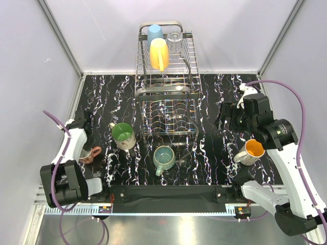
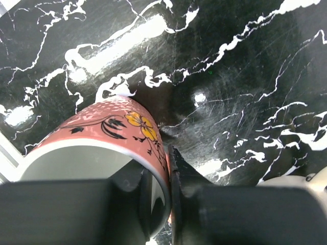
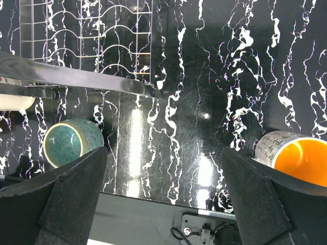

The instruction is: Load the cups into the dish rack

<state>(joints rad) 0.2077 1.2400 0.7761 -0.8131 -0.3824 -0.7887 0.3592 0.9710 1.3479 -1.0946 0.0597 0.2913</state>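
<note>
On the black marbled worktop (image 1: pixel 214 92), the left gripper (image 2: pixel 169 171) is clamped on the rim of the salmon-pink mug (image 2: pixel 102 127) at 8 o'clock, one finger inside the wall and one outside. The right gripper (image 3: pixel 163 153) hangs at 3 o'clock with its fingers wide apart, holding nothing. The chrome dish rack (image 1: pixel 166 109) stands at 12 o'clock. Its upper shelf carries the light blue tumbler (image 1: pixel 155 33), the yellow-orange mug (image 1: pixel 159 53) and the clear glass (image 1: pixel 174 38). The cream mug with green inside (image 1: pixel 122 133) stands at 9 o'clock from the rack's base, the teal-green mug (image 1: pixel 163 157) lies at 6 o'clock, and an orange-lined white mug (image 1: pixel 250 152) lies at 4 o'clock.
</note>
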